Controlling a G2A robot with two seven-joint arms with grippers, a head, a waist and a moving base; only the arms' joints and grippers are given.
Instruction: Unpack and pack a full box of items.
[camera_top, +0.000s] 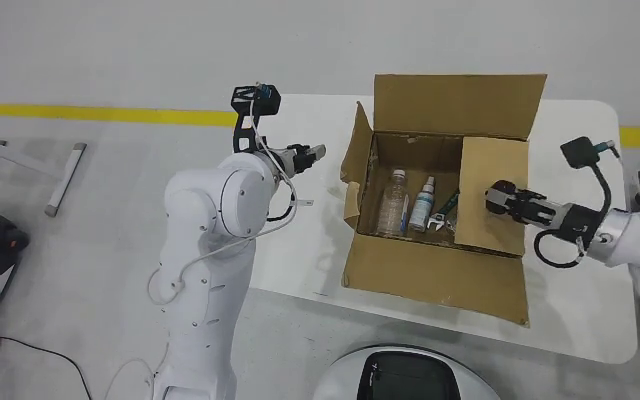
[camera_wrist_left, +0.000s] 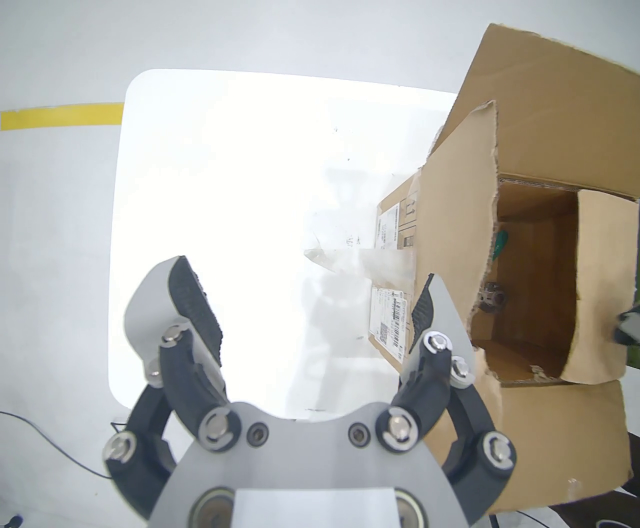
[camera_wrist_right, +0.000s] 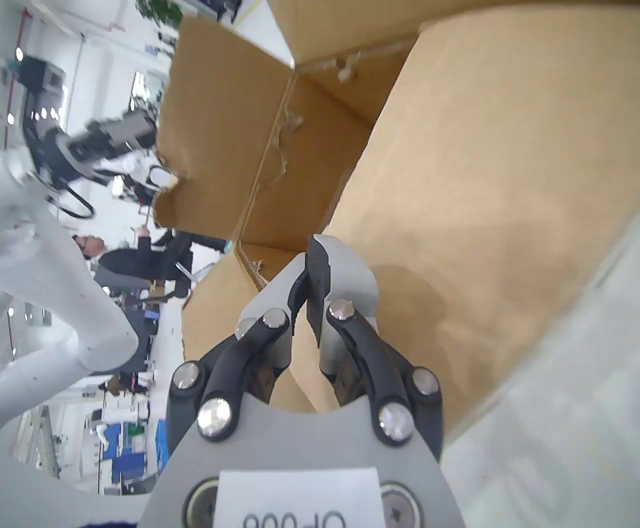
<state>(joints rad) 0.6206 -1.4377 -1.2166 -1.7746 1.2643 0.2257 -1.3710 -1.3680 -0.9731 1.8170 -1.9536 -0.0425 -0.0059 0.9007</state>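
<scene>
Grey floor with a yellow stripe lies beyond the white table (camera_top: 330, 250). In the top view, the open box (camera_top: 430, 275) stands toward the far edge, nearer the right edge. A clear bottle (camera_top: 393, 200) and a spray bottle (camera_top: 423, 203) are inside it. The right gripper (camera_top: 497, 198) is at the inward-leaning right flap (camera_top: 493, 215).

In the left wrist view, the left gripper (camera_wrist_left: 305, 280) hangs spread wide and empty over bare table beside the box's torn left flap (camera_wrist_left: 455, 225). Shipping labels (camera_wrist_left: 390, 320) are too small to read.

In the right wrist view, the right gripper's fingers (camera_wrist_right: 317, 280) are pressed together with nothing between them, just beside that flap. A push here could fold it further in over the contents, or slide the box.
</scene>
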